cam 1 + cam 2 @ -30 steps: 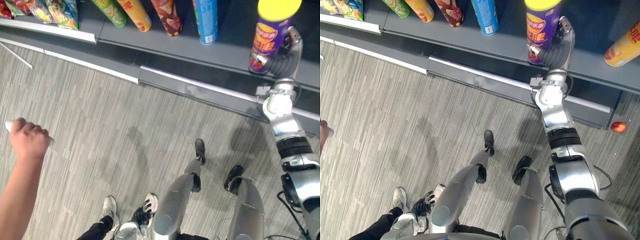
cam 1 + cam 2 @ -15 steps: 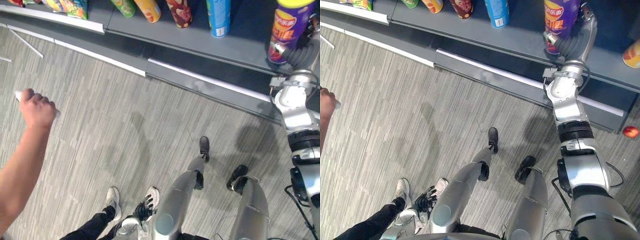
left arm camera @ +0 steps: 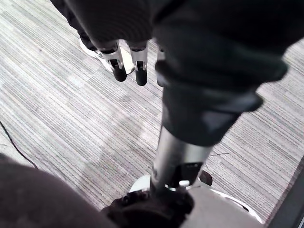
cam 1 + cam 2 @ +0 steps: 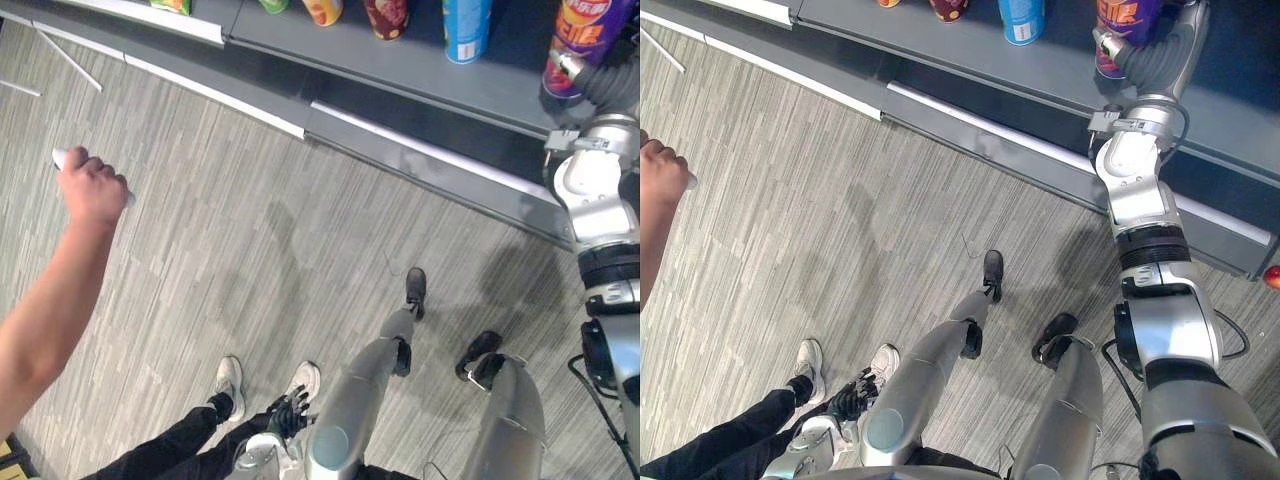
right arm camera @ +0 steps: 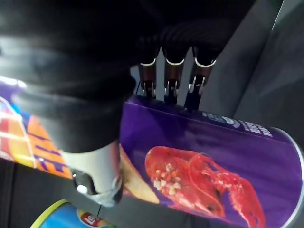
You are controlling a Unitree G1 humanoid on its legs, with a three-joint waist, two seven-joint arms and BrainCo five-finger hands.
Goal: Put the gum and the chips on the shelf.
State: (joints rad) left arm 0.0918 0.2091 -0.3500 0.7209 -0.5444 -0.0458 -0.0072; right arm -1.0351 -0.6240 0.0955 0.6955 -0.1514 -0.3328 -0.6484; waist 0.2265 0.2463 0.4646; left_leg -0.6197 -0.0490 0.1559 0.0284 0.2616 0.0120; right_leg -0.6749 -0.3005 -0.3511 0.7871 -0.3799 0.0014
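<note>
Purple chips can (image 5: 204, 161) up on the dark grey shelf (image 4: 400, 70), just beside a blue can (image 4: 467, 25), with the right hand (image 4: 1155, 60) wrapped round its lower half. Fingers (image 5: 166, 71) curled over one side of the tube, thumb pressed on the other, so clamped on for sure. Can't tell whether the base is sitting on the board or hanging just above it.

Handling guess: light, stiff-walled tube, probably thin enough to dent if squeezed hard. Glossy print, so likely a bit slippery. Tall and narrow too, so tippy when let go off-level. Best held round the middle or lower body like now, never by the lid. Worth getting the bottom flat on the board before loosening anything.

Pose-wise: right arm stretched out long toward the shelf, wrist bent in over the shelf's front edge, palm against the can's side. Left hand (image 3: 126, 61) hanging down low by the leg over the striped floor (image 4: 250, 250), fingers loose, nothing in it.

Gum: maybe the small white thing (image 4: 62, 157) poking out of a person's hand (image 4: 92, 185), well apart from the shelf. Too small to say.
</note>
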